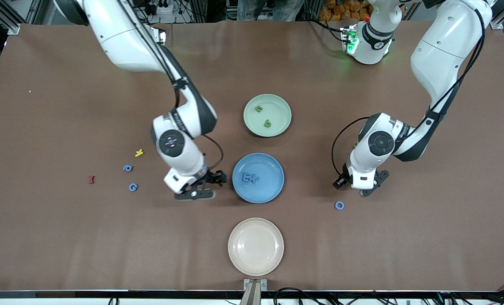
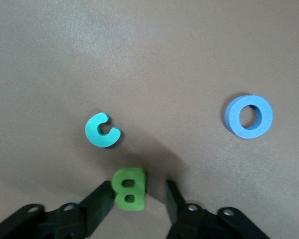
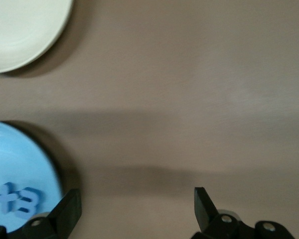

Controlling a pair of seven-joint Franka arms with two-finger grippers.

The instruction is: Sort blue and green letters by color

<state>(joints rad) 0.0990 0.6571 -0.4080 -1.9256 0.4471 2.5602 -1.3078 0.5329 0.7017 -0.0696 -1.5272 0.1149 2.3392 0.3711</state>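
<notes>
Letters, as I see them from the blue plate: two blue ones lie in it. Right gripper hangs beside it, jaws apart and empty. Left gripper, toward its own end of the desk, has jaws apart around a green B.

Bright, even light from above; soft shadows under arms; right wrist view blurred, blue plate normally exposed

The round green plastic plate, with two chunky green toy letters in it, lies farthest from the front camera. The round blue plastic plate, holding two chunky blue toy letters, lies nearer. The round cream plastic plate lies nearest.
</notes>
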